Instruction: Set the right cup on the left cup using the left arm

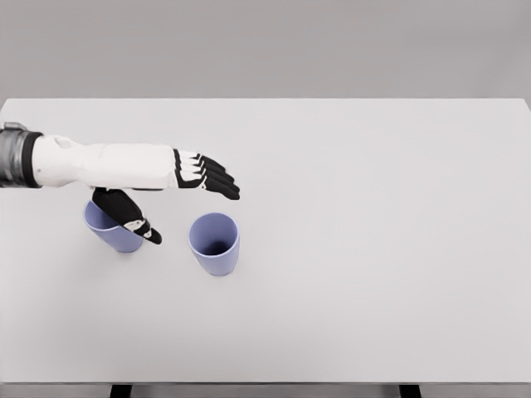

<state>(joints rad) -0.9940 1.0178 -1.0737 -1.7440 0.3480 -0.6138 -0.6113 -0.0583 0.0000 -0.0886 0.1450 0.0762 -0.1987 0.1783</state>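
From my seat I have the left hand (178, 195) out over the white table (373, 249), its arm coming in from the left edge and running almost level across the picture. The fingers (217, 181) are stretched out flat and side by side, pointing right, and the thumb (133, 217) hangs down toward me, so the hand is spread and grips nothing. The right cup (215, 244) stands upright with its mouth open to the camera, to the right of the thumb and on the near side of the fingers, just beside the hand but apart from it as far as I can judge. The left cup (112, 232) stands upright too, under the wrist, with the thumb crossing in front of its rim; I cannot tell whether they touch. What I would steer by is this: the cup to be taken lies right of and nearer than the palm, its long axis vertical, between thumb and fingers in line but not yet enclosed. I judge the hand must shift right and lower before it can close. The right arm is not in sight.
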